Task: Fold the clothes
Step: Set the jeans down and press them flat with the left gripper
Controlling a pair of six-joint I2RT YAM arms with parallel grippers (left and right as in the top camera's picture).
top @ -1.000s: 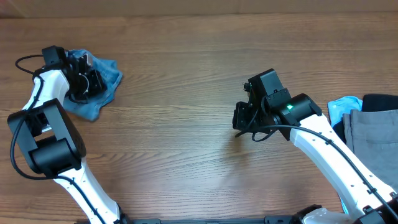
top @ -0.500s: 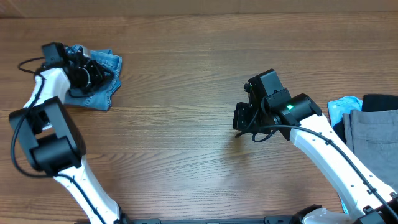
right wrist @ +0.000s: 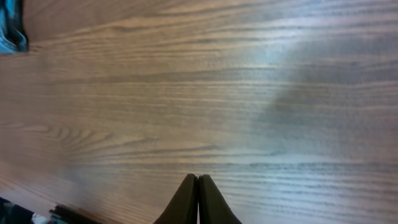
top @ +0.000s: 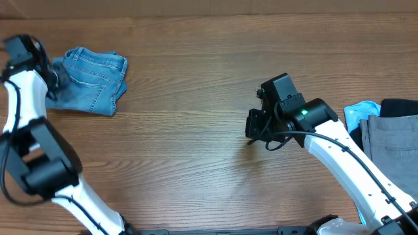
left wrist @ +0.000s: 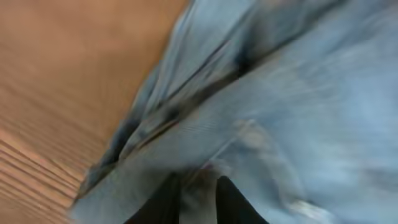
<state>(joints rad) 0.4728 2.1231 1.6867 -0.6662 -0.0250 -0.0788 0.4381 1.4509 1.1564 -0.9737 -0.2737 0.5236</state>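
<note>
The light blue denim jeans (top: 91, 81) lie in a folded bundle at the far left of the table, a stitched pocket facing up. My left gripper (top: 53, 81) is at their left edge. In the left wrist view its fingers (left wrist: 199, 190) are part open above the jeans (left wrist: 280, 124), which fill the blurred frame. My right gripper (top: 251, 132) is near the table's middle right, far from the jeans. In the right wrist view its fingers (right wrist: 198, 183) are shut and empty over bare wood.
At the right edge lie grey trousers (top: 392, 140), a pale-blue cloth (top: 359, 112) and a dark cloth (top: 400, 106). A corner of the jeans shows at the top left of the right wrist view (right wrist: 11, 31).
My left arm has swung to the left and off the top of the jeans. The jeans went from a crumpled heap to a flatter bundle. The right arm has not moved.
</note>
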